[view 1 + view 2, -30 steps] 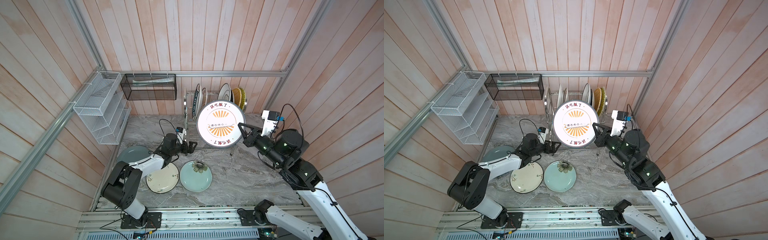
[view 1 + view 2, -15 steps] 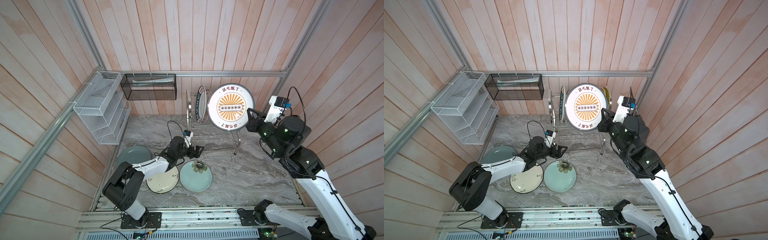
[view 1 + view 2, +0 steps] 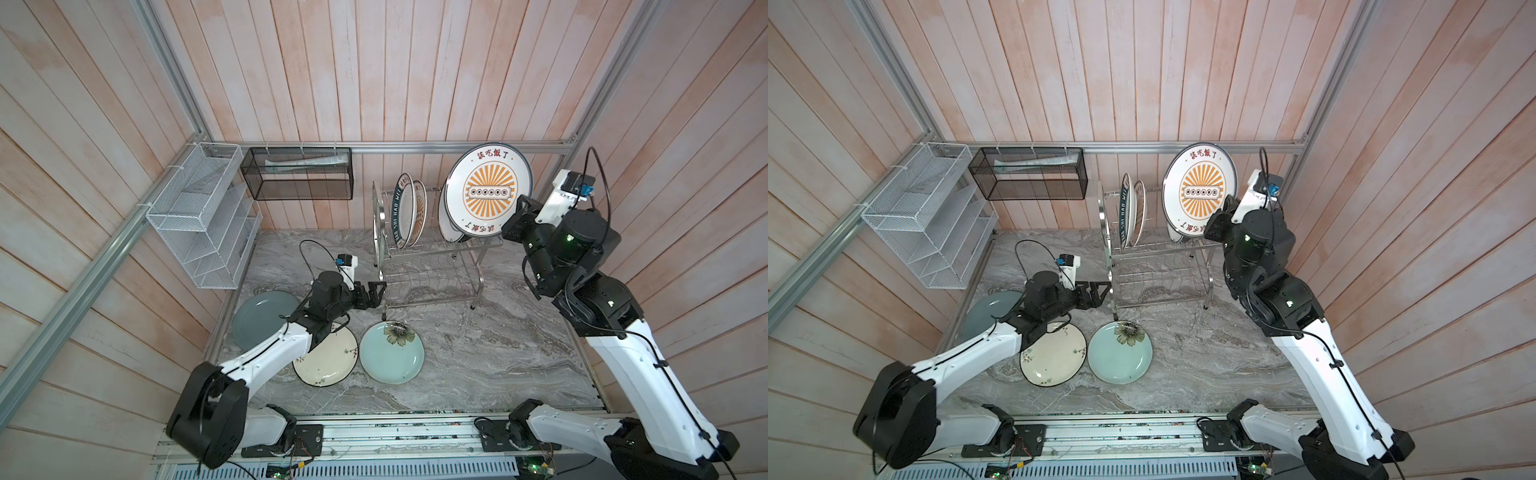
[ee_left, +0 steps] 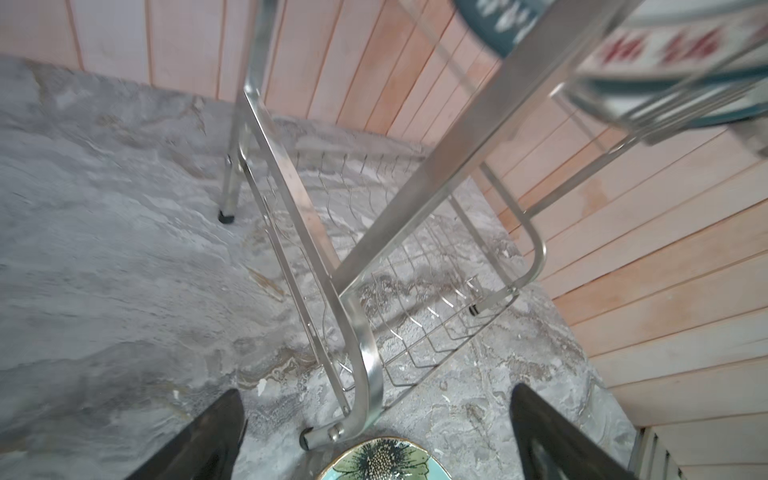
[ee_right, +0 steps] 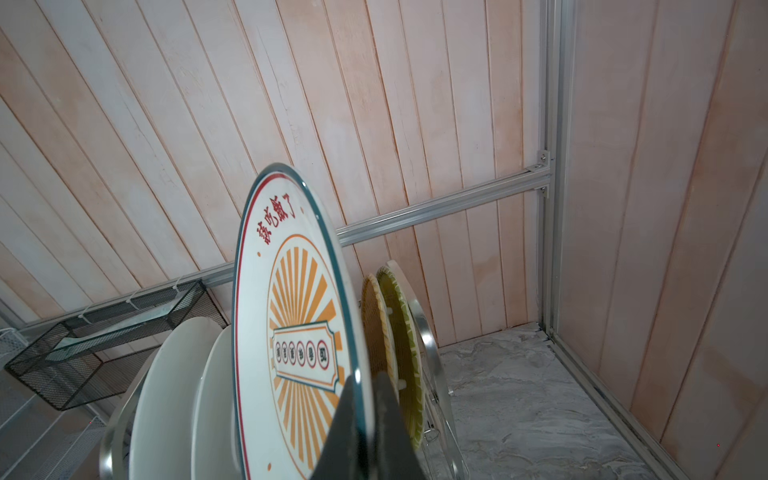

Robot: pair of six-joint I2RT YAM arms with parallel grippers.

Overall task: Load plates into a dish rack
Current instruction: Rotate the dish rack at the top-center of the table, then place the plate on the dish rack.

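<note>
Right gripper: up high at the right end of the dish rack, jaws pinched narrow on the rim of the sunburst plate.
Sunburst plate: on edge and nearly upright over the right end of the top tier, rising well above its neighbours. Whether its bottom edge sits in a slot, cannot tell.
Neighbours, right wrist view: white plates on the printed side and woven plates on the back side. All stand in the rack, with the held plate between the two groups.
Left end of the top tier: a lettered plate stands on edge with another plate just beside it, well apart from the sunburst group.
Dish rack: two tiers of steel wire at the back of the table, close to the wall.
Left gripper: down low over the table, jaws spread wide with nothing in them, just beside the rack's left front corner.
On the table: the grey plate, cream plate and pale blue plate lie flat in a row in front of the rack. The left arm crosses over the grey and cream ones, and the cream and pale blue ones almost touch.
On the walls: a white mesh shelf and a black mesh box.
</note>
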